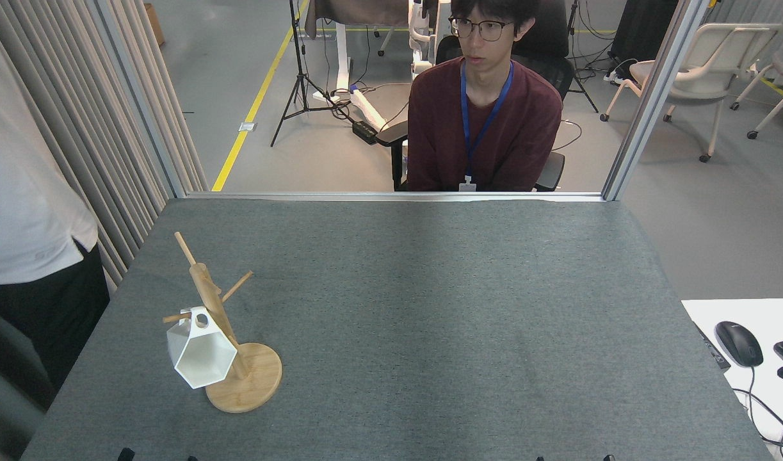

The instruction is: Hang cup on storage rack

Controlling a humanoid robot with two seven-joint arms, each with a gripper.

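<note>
The white hexagonal cup point(199, 352) hangs by its pierced tab handle on a low left peg of the bamboo storage rack point(210, 298), mouth tilted down towards me. Nothing holds it. The rack's round base point(253, 386) rests on the grey table point(429, 307) at the near left. Only the two dark fingertips of my left gripper point(158, 456) show at the bottom edge, spread apart, below and clear of the cup. Two spread tips of my right gripper point(576, 457) show at the bottom edge further right, with nothing between them.
A person in a maroon top point(484, 121) sits behind the table's far edge. Another person in a white shirt point(26, 211) stands close to the table's left side by the curtain. A white desk with a black mouse point(738, 342) adjoins on the right.
</note>
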